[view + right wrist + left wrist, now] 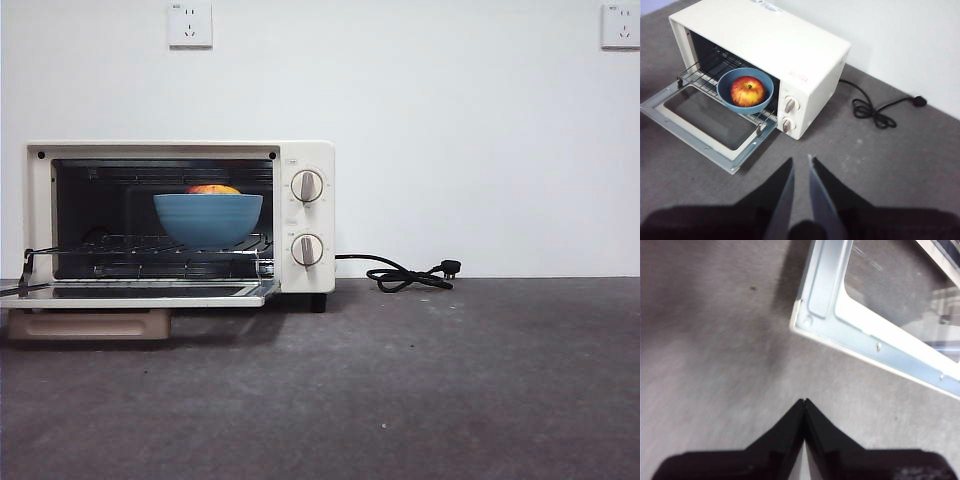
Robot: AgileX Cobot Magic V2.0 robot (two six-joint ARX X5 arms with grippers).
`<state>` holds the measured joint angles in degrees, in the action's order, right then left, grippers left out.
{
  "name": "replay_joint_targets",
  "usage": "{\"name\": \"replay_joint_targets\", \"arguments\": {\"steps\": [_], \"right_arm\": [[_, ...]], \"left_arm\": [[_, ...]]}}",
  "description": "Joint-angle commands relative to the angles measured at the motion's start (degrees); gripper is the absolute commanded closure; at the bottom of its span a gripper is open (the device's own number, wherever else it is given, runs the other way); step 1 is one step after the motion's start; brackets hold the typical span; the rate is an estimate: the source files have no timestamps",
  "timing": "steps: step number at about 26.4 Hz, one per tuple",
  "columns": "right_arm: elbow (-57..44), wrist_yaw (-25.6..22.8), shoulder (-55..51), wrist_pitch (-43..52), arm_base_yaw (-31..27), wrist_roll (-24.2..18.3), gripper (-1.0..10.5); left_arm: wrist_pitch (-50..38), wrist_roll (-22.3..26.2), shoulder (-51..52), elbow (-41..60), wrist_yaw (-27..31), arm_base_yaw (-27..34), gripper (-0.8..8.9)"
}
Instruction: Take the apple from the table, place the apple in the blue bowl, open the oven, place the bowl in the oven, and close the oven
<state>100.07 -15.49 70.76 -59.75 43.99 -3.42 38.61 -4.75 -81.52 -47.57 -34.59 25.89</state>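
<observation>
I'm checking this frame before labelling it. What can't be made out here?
- Apple: in the front view only its top shows above the blue bowl rim.
- Oven knob markings: too small in the front and right wrist views.
- Oven door: cut off by the left wrist picture's edge.
- Wall sockets: too small to read.

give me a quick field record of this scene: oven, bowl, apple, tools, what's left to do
oven: on the table, door folded down flat, open
bowl: on the wire rack inside the oven, near the front
apple: in the bowl
cord: loose on the table beside the oven, unplugged
left tool: shut, empty, above the table near a door corner
right tool: slightly open, empty, back from the oven
left to do: close the door
</observation>
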Motion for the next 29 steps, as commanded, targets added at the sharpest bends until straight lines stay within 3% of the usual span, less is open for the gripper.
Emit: {"name": "replay_joint_targets", "arguments": {"steps": [1,11,19,29], "right_arm": [[-10.0,3.5,-5.6,4.0,-2.3,1.1,8.9],[-25.8,11.9,-17.7,6.2,-12.2,4.6,8.9],[-27.0,13.8,-18.9,5.6,-13.0,8.1,8.9],[-27.0,14.0,-18.9,5.7,-13.0,10.0,8.9]], "left_arm": [[-2.3,-1.4,-2.8,0.0,-1.7,0.2,8.22],[-8.3,-5.4,-9.0,0.0,-1.5,0.2,8.22],[-14.6,-10.4,-10.0,0.0,-1.9,0.2,8.22],[-18.0,-11.7,-10.4,0.0,-3.4,-1.0,8.22]]}}
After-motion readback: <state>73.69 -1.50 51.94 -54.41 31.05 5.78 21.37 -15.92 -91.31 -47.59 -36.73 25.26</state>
